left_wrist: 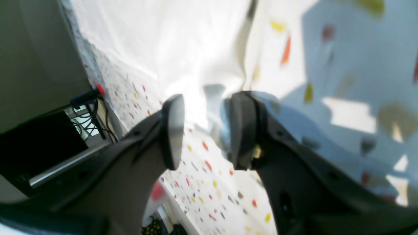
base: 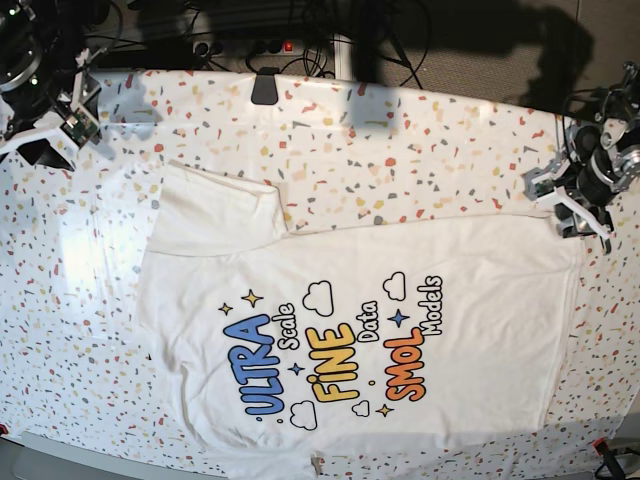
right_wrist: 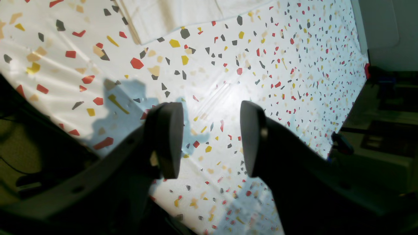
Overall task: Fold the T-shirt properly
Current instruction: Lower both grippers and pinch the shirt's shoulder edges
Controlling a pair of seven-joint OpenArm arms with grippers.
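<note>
So going left to right in the base view: the right pincer is being held up at the far left corner of the worktop, well apart from the T-shirt. In its wrist view the right pincer is seen with jaws spread and nothing between them, only speckled cover underneath, with a folded white edge of the shirt far ahead.

The T-shirt is being left print-up across the middle and near side of the worktop, collar toward the left edge, one sleeve sticking out on the left, a few wrinkles showing.

Over on the right, the left pincer is being tipped down right at the shirt's far right corner. In its wrist view the left pincer is parted, white cloth sitting just past the tips; nothing looks pinched, though it's blurry.

Probably the folding itself isn't being started yet. For a tidy fold, both corners of one edge should be getting pinched at matching spots, lifted evenly, and the cloth kept taut so wrinkles aren't being trapped.
</note>
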